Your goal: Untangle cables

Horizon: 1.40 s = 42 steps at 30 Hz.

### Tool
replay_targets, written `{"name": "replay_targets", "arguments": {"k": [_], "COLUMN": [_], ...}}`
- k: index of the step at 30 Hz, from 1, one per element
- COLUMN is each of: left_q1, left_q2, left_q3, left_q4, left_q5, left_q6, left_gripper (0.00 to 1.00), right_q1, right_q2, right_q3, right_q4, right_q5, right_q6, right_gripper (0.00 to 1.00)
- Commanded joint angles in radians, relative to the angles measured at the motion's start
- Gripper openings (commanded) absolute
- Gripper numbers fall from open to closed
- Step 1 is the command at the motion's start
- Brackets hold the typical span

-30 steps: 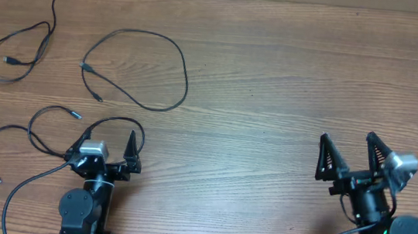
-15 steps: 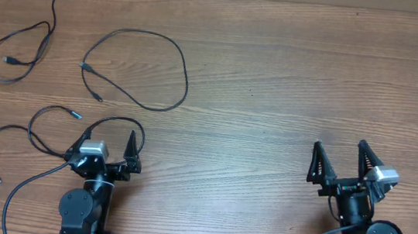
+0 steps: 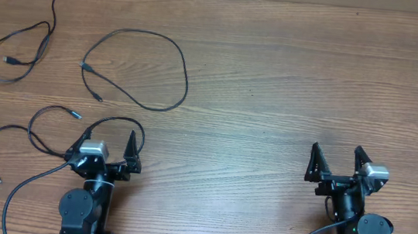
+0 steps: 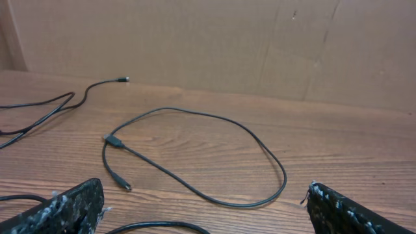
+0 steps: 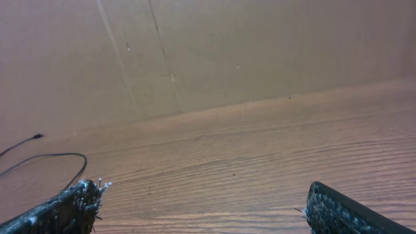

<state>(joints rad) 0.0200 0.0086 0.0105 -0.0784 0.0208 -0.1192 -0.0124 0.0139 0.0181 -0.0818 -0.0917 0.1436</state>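
Separately, three black cables (image 3: 187,83) lie on the table (image 3: 291,79).

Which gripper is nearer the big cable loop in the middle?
Left. The cable loop lies just ahead of the open left gripper. The right gripper, also open, is far off to the loop's right.

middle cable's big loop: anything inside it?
Only bare table wood shows inside the middle cable loop, with no other cable there. Nothing covers that area in the overhead view.
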Motion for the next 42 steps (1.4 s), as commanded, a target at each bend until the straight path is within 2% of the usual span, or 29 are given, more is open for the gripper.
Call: {"name": "replay_targets", "arguments": {"k": [1,5,42], "left_q1": [0.003,0.003,0.003], "left_q2": [-0.005,-0.005,-0.005], "left_q3": [-0.006,-0.006,-0.006], "left_q4": [0.001,0.001,0.001], "left_q5": [-0.009,-0.01,-0.01], "left_q6": [0.022,0.023,0.023], "left_gripper": [0.99,0.99,0.99], "right_q1": [-0.001,-0.001,-0.001], "right_q2": [-0.012,-0.012,-0.011], "right_q3": [-0.011,-0.011,-0.01], "right_q4": [0.007,0.014,0.014], "right_q5": [-0.034,-0.116,-0.074], "right_q6": [-0.087,-0.22,-0.22], "right_gripper": [1.0,1.0,1.0]}}
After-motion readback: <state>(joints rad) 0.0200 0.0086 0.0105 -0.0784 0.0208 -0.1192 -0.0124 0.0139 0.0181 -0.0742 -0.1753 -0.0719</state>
